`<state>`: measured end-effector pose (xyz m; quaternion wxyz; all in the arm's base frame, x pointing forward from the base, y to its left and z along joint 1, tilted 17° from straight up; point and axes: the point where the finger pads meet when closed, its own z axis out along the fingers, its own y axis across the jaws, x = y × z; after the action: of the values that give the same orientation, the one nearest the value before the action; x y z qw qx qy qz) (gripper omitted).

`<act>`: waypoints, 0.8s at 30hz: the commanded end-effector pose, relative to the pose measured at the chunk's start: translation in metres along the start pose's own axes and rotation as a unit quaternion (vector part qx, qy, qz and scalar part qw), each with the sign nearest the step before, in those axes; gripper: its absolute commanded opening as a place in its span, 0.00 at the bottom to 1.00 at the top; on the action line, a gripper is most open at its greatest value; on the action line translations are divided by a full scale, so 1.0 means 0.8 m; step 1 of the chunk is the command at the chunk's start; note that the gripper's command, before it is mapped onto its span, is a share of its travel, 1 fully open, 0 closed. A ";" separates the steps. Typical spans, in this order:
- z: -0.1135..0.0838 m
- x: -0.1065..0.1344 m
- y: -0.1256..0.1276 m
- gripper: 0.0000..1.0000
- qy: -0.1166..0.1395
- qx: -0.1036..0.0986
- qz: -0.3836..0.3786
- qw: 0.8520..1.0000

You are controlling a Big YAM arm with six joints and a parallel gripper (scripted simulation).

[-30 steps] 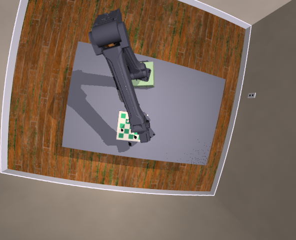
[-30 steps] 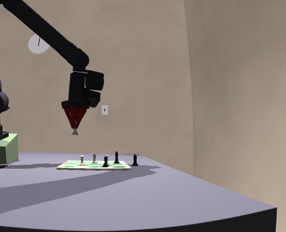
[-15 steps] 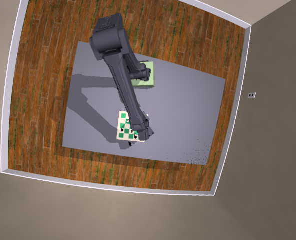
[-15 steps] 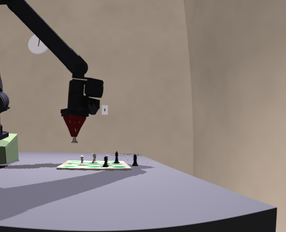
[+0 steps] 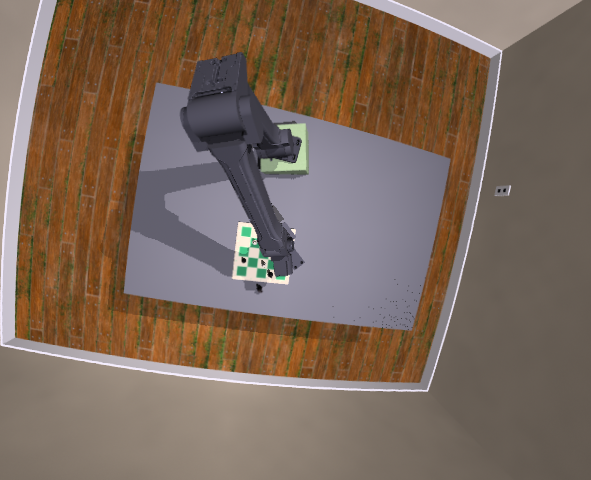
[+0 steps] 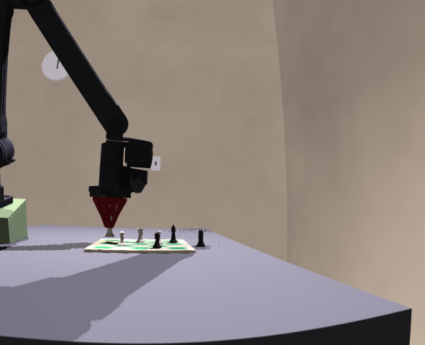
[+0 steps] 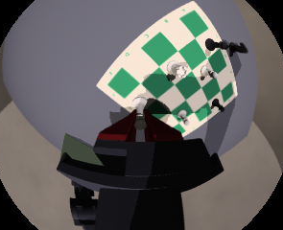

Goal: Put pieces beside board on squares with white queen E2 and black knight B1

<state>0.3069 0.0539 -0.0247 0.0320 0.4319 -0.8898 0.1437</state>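
Above the checkered board (image 5: 238, 275) (image 6: 139, 251) (image 7: 103, 85), the gripper (image 6: 109, 226) (image 7: 140, 113) pinches the white queen (image 6: 109, 232) (image 7: 140, 102); lower it straight down, centre its base on E2, then release gently. The black knight (image 5: 258, 288) (image 6: 200, 238) (image 7: 238, 47) waits beside the board.

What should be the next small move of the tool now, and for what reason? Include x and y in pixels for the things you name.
I would probably lower the white queen (image 6: 108, 233) (image 7: 140, 102) gently, checking alignment before release. The tool (image 6: 108, 226) (image 7: 140, 113) grips it upright, its base hangs above the board (image 5: 235, 268) (image 6: 139, 251) (image 7: 142, 65), and the wrist view shows it roughly over E2.
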 end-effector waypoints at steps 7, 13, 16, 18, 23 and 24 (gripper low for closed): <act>0.002 -0.012 -0.011 0.00 -0.020 0.014 -0.003 1.000; 0.002 -0.012 -0.011 0.00 -0.020 0.014 -0.003 1.000; 0.002 -0.012 -0.011 0.00 -0.020 0.014 -0.002 1.000; 0.002 -0.012 -0.011 0.00 -0.020 0.014 -0.002 1.000; 0.002 -0.012 -0.011 0.00 -0.020 0.014 -0.002 1.000; 0.002 -0.012 -0.011 0.00 -0.020 0.014 -0.002 1.000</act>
<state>0.3097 0.0524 -0.0318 0.0282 0.4347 -0.8885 0.1440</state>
